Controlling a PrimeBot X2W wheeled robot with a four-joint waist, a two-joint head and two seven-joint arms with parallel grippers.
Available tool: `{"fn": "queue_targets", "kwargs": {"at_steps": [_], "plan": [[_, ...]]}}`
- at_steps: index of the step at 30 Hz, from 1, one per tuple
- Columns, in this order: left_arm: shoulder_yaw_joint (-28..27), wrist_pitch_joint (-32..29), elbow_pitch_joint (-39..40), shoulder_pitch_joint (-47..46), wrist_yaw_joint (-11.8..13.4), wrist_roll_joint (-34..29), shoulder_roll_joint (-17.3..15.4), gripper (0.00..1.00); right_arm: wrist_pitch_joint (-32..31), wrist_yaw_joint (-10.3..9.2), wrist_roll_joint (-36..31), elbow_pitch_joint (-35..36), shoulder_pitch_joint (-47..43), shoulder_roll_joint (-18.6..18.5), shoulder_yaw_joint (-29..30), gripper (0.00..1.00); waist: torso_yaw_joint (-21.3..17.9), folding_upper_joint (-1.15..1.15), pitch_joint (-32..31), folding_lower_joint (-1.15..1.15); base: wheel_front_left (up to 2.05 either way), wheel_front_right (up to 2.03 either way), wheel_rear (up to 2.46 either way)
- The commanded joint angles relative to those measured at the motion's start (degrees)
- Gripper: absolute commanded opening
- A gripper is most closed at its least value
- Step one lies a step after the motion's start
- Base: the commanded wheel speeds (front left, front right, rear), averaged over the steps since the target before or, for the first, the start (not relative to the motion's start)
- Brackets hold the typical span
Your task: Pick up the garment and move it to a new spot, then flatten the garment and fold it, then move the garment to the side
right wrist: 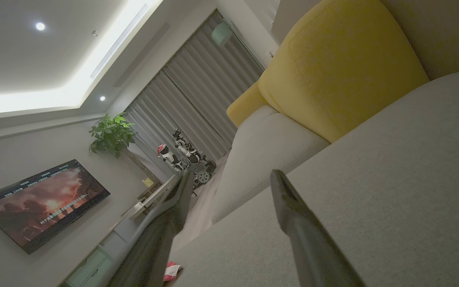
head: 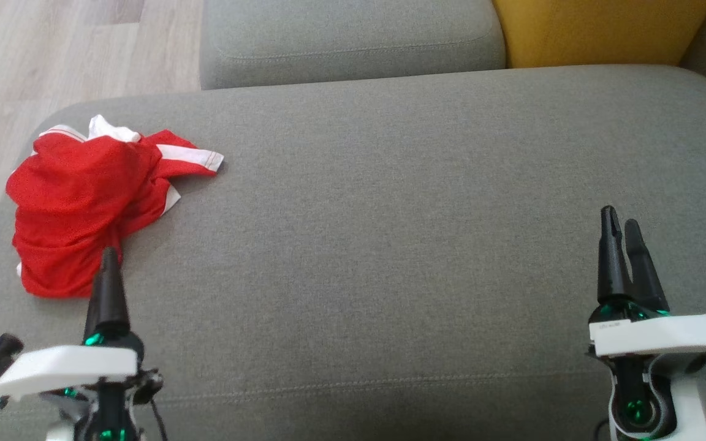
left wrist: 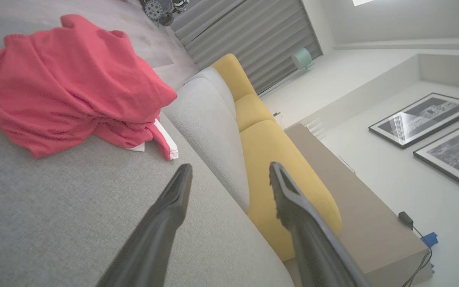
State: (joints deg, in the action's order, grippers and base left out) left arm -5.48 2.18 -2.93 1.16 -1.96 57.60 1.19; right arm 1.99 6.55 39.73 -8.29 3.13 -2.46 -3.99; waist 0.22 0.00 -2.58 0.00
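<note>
Red mesh jersey [head: 77, 214] with white trim, crumpled in a heap near the left end of the grey sofa seat [head: 390, 214], close to the seat's edge beside the wood-look floor [head: 34, 55]. One white-hemmed part flung out toward the seat's middle. Lying loose, gripped by nothing.

Left end effector [head: 108, 257] hovering at the heap's near edge, seen edge-on from the head. In the left wrist view, its fingers [left wrist: 173, 207] spread well apart with nothing between them, and the jersey just up and to the left, not touching either one.

Right end effector [head: 620, 219] well apart from the jersey, over the seat's right end. In the right wrist view, its fingers [right wrist: 293, 215] also parted and holding nothing.

Behind the seat, a grey back cushion [head: 347, 37] and, right of it, a yellow cushion [head: 598, 30].
</note>
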Motion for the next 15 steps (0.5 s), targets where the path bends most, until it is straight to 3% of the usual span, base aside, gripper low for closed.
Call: {"fn": "queue_targets", "kwargs": {"at_steps": [1, 15], "plan": [[-0.23, 0.55, 2.87, -1.47, 0.13, -1.76, -0.76, 1.00, 0.74, 0.46, -1.80, 2.60, 3.33, -0.67, -1.33, 1.00, 0.03, 0.00, -0.06, 0.00, 0.00, 0.00, 0.00], [7.06, 3.23, 5.89, -0.63, 3.53, -22.29, -0.86, 1.00, 3.43, 0.56, -13.58, -0.10, 3.33, 0.28, -2.04, 1.00, 0.04, 0.00, -0.48, 0.00, 0.00, 0.00, 0.00]]}}
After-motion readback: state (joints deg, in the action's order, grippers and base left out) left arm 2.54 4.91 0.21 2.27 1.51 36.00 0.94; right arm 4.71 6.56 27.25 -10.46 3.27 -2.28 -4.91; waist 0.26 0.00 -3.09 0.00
